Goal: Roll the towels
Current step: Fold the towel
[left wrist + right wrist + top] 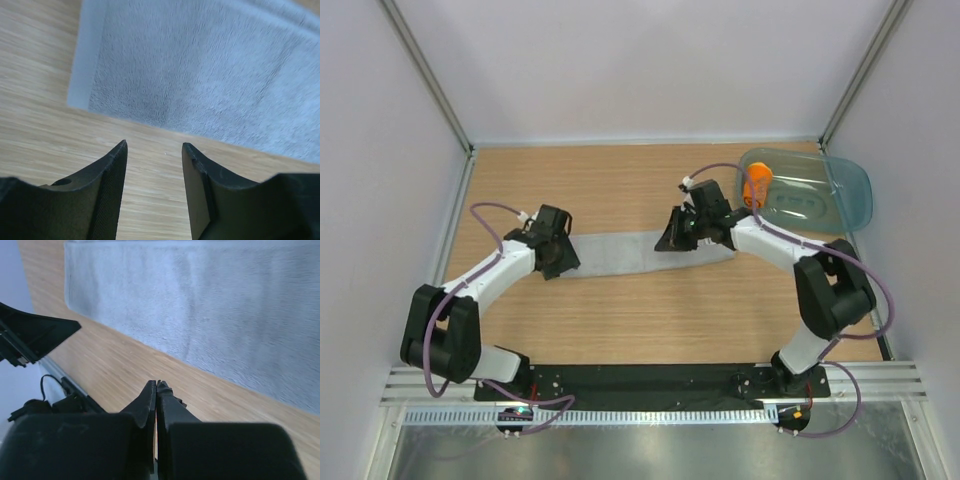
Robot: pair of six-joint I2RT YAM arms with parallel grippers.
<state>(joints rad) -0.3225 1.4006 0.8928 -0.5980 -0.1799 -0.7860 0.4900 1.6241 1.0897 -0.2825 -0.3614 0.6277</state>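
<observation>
The desk (650, 320) carried a grey towel (620, 252) spread flat as a long strip running left to right across its middle. A tub (855, 180) sat at the far right with an orange towel (757, 185) inside it, apparently already rolled. The left end effector (154, 147) stood partly open and empty over bare wood, just near the grey towel's left corner. The right end effector (156, 385) was closed tight on nothing, beside the strip's near edge toward its right end. The cloth looked light, soft and limp, likely to bunch or slide on the wood. A short end seemed the best place to pinch it, low against the desk, at both corners.
</observation>
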